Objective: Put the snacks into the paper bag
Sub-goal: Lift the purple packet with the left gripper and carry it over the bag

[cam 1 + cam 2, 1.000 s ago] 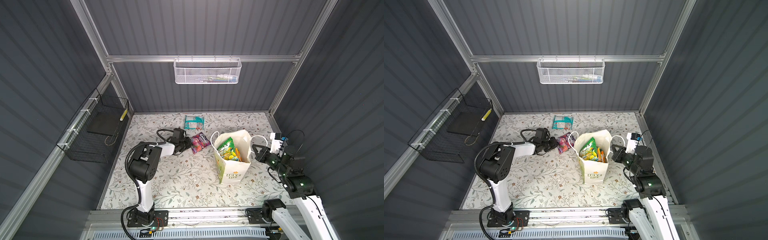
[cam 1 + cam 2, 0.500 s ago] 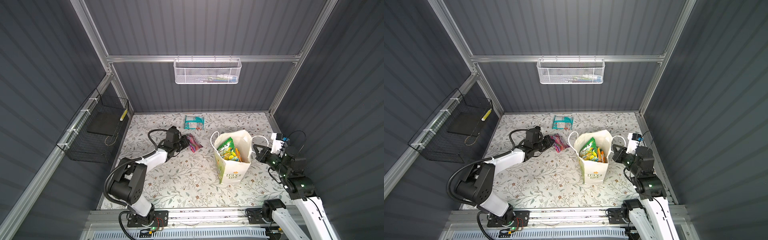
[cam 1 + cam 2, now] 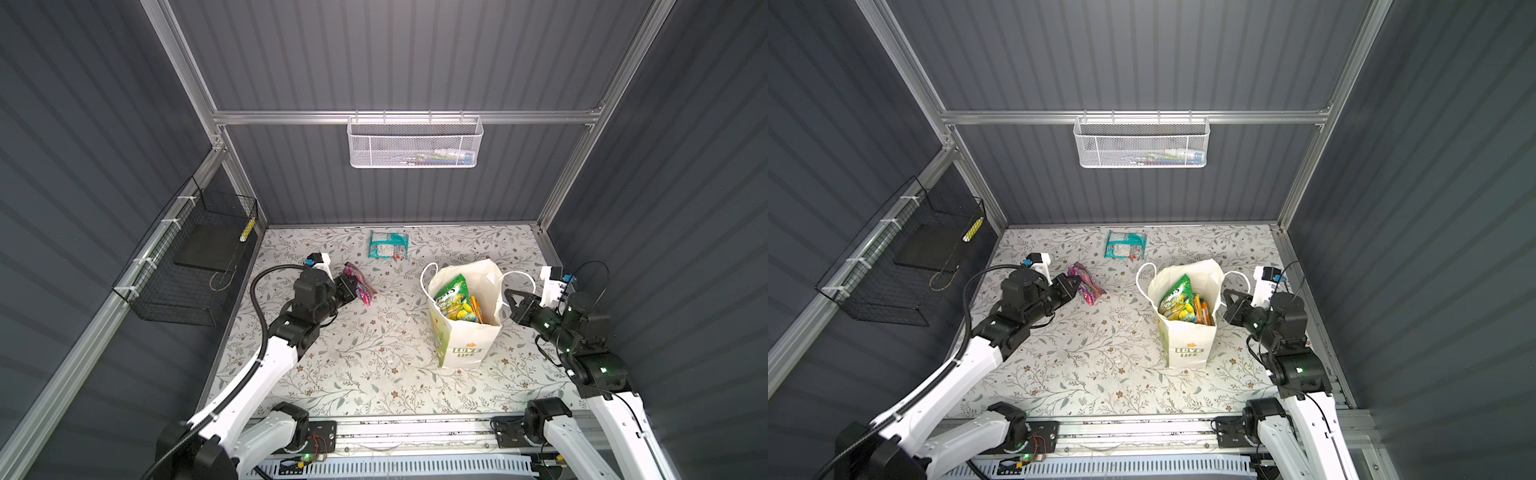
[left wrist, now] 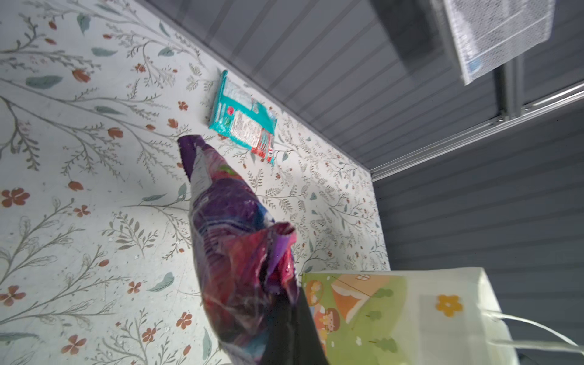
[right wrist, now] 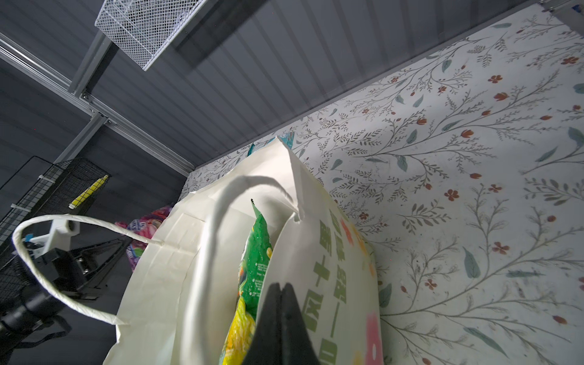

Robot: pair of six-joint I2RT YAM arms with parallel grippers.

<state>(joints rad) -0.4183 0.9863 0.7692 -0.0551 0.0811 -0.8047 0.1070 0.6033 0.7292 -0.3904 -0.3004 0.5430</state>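
Left gripper (image 3: pixel 352 287) grips purple packet (image 4: pixel 227 240); right gripper (image 5: pixel 281 289) pinches paper bag (image 5: pixel 158 284) rim, wrist view only.

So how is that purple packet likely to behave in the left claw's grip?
Probably floppy: the purple packet is crumpled where the left claw pinches its end. Likely light, since that one end-pinch holds it up. Its glossy film might slip.

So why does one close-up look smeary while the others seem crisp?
Left wrist view: the purple packet and the white mesh basket look smeared, perhaps from camera motion. Right wrist view: the paper bag is crisp and brightly lit. Both top views: sharp, the floral table evenly lit.
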